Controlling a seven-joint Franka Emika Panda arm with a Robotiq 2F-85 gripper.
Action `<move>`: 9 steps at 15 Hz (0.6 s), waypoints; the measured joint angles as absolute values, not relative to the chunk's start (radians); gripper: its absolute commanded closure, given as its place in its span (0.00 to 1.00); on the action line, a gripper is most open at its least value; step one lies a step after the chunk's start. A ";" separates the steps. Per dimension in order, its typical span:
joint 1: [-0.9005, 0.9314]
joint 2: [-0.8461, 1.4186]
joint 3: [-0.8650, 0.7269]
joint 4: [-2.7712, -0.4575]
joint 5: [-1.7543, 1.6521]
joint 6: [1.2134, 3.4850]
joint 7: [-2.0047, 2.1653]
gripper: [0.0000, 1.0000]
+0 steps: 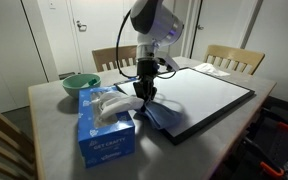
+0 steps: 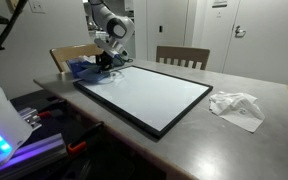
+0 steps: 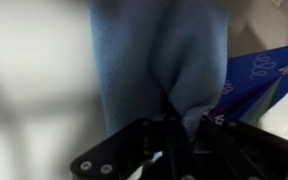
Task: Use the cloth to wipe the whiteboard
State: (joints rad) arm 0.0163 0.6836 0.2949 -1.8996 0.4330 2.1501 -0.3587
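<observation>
1. While the blue cloth (image 3: 134, 60) hangs from the hand (image 1: 144, 94), the wrist view shows the fingers pressed together on a fold of it, a firm pinch. The cloth is at the corner of the whiteboard (image 1: 209, 92), with loose fabric trailing onto the board's edge.
2. To wipe well, I'd say the hand should press the cloth flat against the board first. Long overlapping strokes toward the far end would suit, with the pinch held tight so friction doesn't drag the fabric out.
3. The board reads plain white in both exterior views, and I cannot tell whether any marks are there to aim at.
4. Watch the tissue box (image 1: 106, 130): it stands just beside that corner, so a backswing could clip it. A green bowl (image 1: 81, 84) sits behind the box, further clear.
5. Crumpled white paper (image 2: 236, 106) lies on the surface (image 2: 269, 145) past the board's other end, apart from it. An overshooting stroke might catch it. The 3 chairs (image 1: 234, 58) look out of reach.
</observation>
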 measured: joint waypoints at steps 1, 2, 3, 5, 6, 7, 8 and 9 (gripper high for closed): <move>0.011 0.684 0.295 -1.900 0.434 2.145 -0.371 0.98; 0.006 0.684 0.295 -1.902 0.435 2.140 -0.382 0.98; 0.001 0.684 0.295 -1.905 0.435 2.132 -0.390 0.98; -0.009 0.685 0.295 -1.917 0.438 2.116 -0.404 0.98; -0.014 0.685 0.295 -1.924 0.442 2.114 -0.407 0.98; -0.018 0.684 0.295 -1.931 0.447 2.112 -0.408 0.98; -0.021 0.682 0.295 -1.936 0.453 2.112 -0.408 0.98; -0.023 0.679 0.293 -1.943 0.460 2.112 -0.406 0.98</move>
